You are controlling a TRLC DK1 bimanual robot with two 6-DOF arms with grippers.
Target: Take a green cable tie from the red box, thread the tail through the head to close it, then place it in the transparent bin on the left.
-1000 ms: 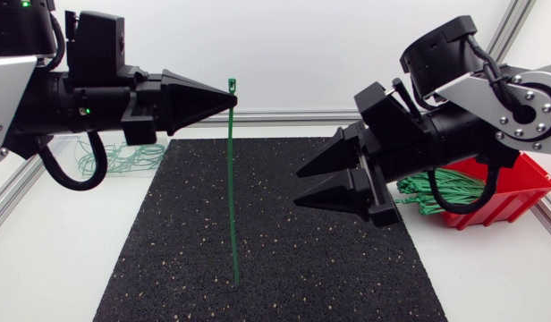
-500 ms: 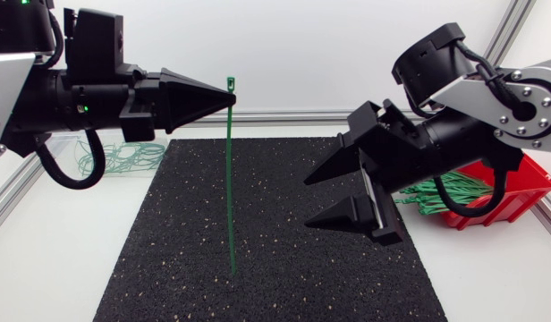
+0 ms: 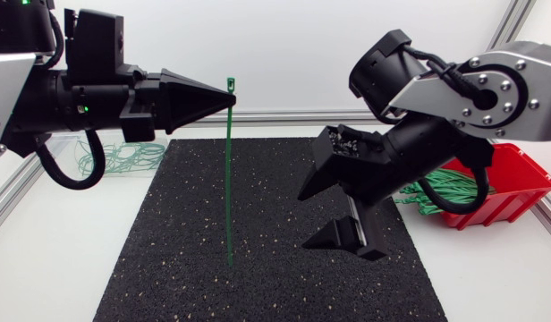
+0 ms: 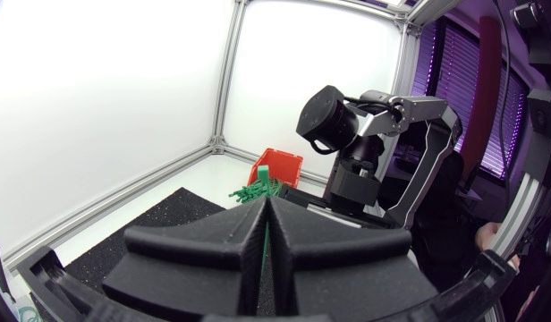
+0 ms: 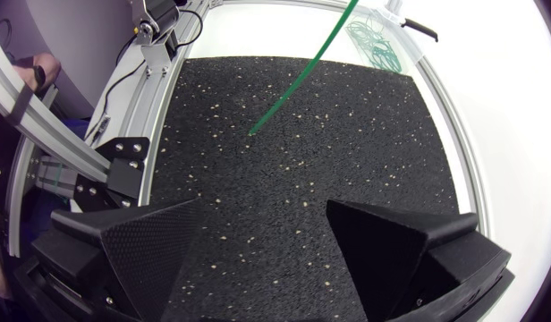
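Observation:
My left gripper [image 3: 229, 100] is shut on a green cable tie [image 3: 230, 179] just below its head, and the tie hangs straight down above the black mat [image 3: 168, 268]. In the left wrist view the tie [image 4: 267, 234] shows as a thin green strip between the closed fingers [image 4: 213, 246]. My right gripper [image 3: 305, 219] stands open to the right of the tie, fingers pointing left, nothing between them. In the right wrist view the tie [image 5: 302, 72] hangs ahead of the open gripper [image 5: 271, 237]. The red box [image 3: 517, 183] of green ties [image 3: 436, 192] sits behind the right arm.
The transparent bin [image 3: 123, 156] holding looped green ties is at the back left, behind my left arm, and appears in the right wrist view as the bin [image 5: 374, 40] beyond the mat. White table surrounds the mat, with an aluminium frame at its edges.
My right gripper has opened wider and moved down, turning to point more steeply downward. The left gripper has kept still, and the tie's tail has drifted slightly left.

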